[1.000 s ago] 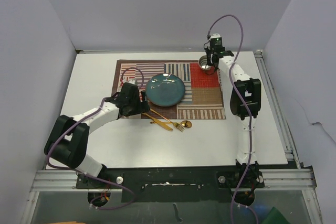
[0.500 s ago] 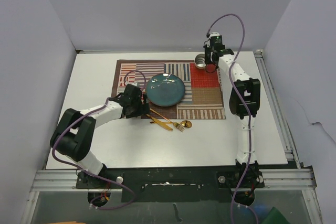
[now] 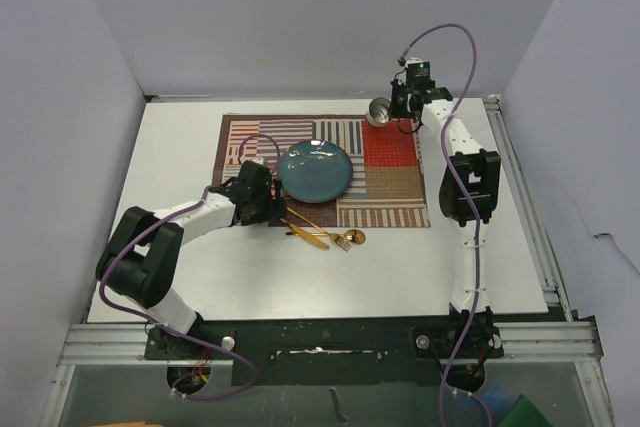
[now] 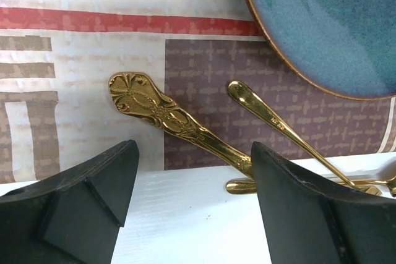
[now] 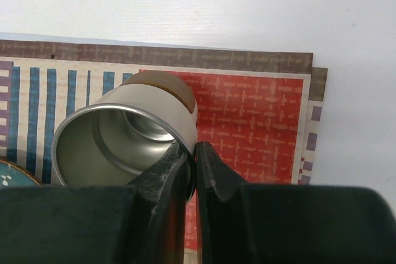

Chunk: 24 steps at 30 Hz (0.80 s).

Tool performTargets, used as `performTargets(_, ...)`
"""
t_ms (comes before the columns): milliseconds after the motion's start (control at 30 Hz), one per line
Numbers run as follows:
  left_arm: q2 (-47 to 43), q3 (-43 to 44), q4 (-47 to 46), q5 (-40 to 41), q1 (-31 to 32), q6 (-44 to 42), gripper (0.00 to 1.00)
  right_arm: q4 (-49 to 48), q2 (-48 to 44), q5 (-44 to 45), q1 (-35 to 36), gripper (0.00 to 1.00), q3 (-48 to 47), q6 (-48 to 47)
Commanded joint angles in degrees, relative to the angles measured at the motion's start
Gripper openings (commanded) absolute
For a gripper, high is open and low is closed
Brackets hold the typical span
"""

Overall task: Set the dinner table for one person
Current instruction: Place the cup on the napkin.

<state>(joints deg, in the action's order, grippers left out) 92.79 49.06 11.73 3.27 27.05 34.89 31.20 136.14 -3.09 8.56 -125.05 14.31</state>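
On the white dinner table (image 3: 180, 277) lies a striped patchwork placemat (image 3: 385, 202) with a teal plate (image 3: 315, 169) on it. Gold cutlery (image 3: 320, 235) lies across the mat's near edge. My left gripper (image 3: 268, 209) is low over the handle ends and open; an ornate handle (image 4: 161, 109) and a slim one (image 4: 266, 112) lie just past the left gripper (image 4: 195, 153). My right gripper (image 3: 398, 117) is shut on the rim of a metal cup (image 3: 378, 112), one finger inside and one outside. The cup (image 5: 117, 134) is tilted above the mat's far red patch, held by the right gripper (image 5: 194, 149).
White walls close in the table at the back and on both sides. Aluminium rails (image 3: 520, 197) run along the right and near edges. The right arm's purple cable (image 3: 440, 37) loops above the far edge. Bare white table (image 5: 185, 10) lies beyond the mat.
The right gripper has lifted the cup off the red patch, tilted it and carried it slightly left and farther back. The left arm has shifted a little towards the cutlery handles.
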Motion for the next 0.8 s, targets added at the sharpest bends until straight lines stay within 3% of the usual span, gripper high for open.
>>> performTargets(0,-0.32,2.2,-1.84,-0.74,0.73,0.59,0.73,-0.92,-0.77,-2.93,-0.32,0.0,-1.37,1.65)
performTargets(767,-2.82,2.6,-0.37,0.61,1.25,0.75,0.73,4.95,2.1,-4.91,-0.91,0.0,-2.29,-0.8)
